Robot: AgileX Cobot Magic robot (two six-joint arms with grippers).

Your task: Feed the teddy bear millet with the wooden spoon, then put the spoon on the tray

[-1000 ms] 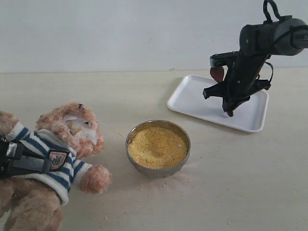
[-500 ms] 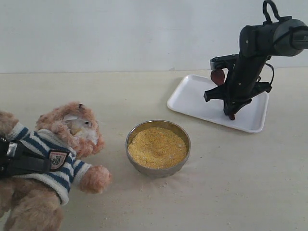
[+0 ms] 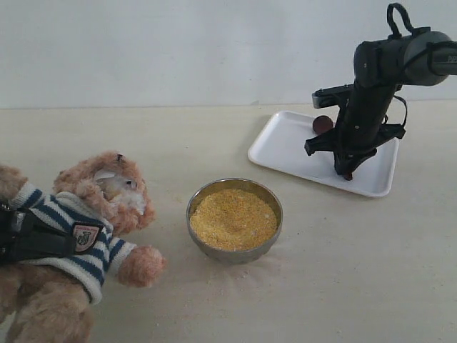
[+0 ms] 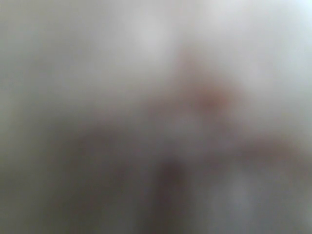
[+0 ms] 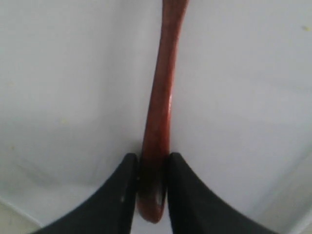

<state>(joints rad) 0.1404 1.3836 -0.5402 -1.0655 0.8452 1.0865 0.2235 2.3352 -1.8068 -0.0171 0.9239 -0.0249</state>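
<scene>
The wooden spoon (image 5: 163, 87)'s round bowl has sunk onto the smooth far-right tray (image 3: 285, 153) — right gripper (image 5: 152, 163) (black jaws) pinching its slim handle.

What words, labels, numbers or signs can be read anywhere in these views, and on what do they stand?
Badge on the teddy bear's shirt: printed mark, too small to read.
Tray, metal bowl, wooden spoon: no text.
Left wrist view: blurred, nothing readable.
</scene>
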